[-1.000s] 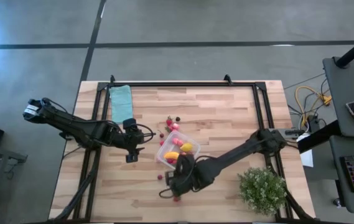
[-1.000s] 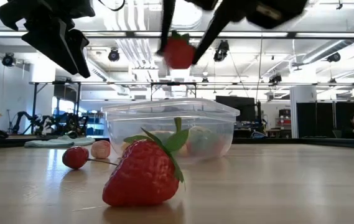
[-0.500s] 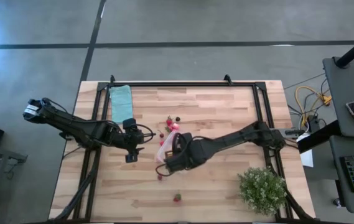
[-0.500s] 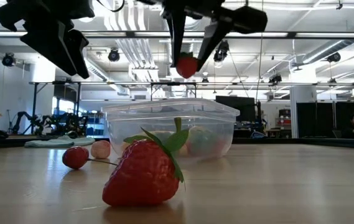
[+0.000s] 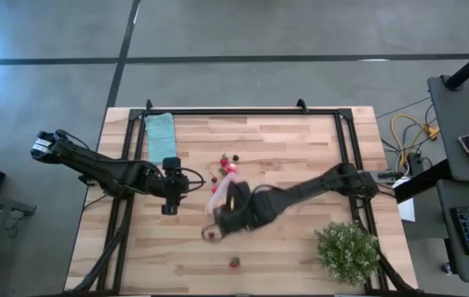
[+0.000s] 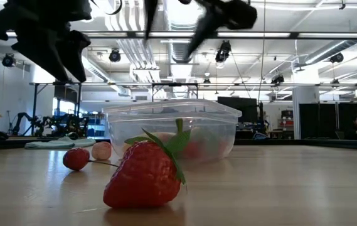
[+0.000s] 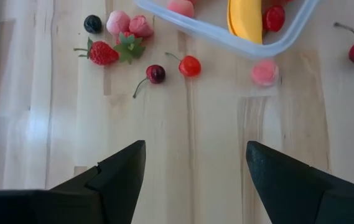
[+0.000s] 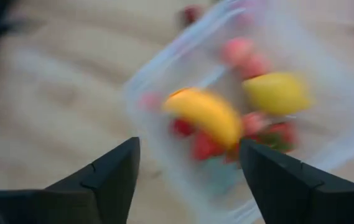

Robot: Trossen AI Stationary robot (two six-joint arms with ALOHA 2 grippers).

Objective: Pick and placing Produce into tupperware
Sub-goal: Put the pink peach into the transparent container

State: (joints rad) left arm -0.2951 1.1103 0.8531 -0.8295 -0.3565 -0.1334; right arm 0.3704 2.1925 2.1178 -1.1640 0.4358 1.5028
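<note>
Produce, many tiny red, pink and yellow-orange fruit pieces, lies partly on the wooden worktop (image 5: 300,165) and partly in the small clear square plastic tupperware (image 6: 172,129) near the middle; going left to right, the folded teal cloth (image 5: 161,136) sits at the far-left edge; the left gripper (image 7: 195,177) hovers released and empty above bare wood, with a small red strawberry (image 7: 101,53), two red cherries (image 7: 189,65) and a pale pink piece (image 7: 264,73) ahead of it outside the tub; the right gripper (image 8: 189,171) hangs directly over the tub, fingers spread and empty, a yellow banana-like piece (image 8: 204,115) and red pieces below it; judging from this, lift that arm straight up before swinging away, so the light tub is not nudged; a large red strawberry (image 6: 143,176) awaits at the near edge; a bushy green potted plant (image 5: 348,252) stands at the right.
</note>
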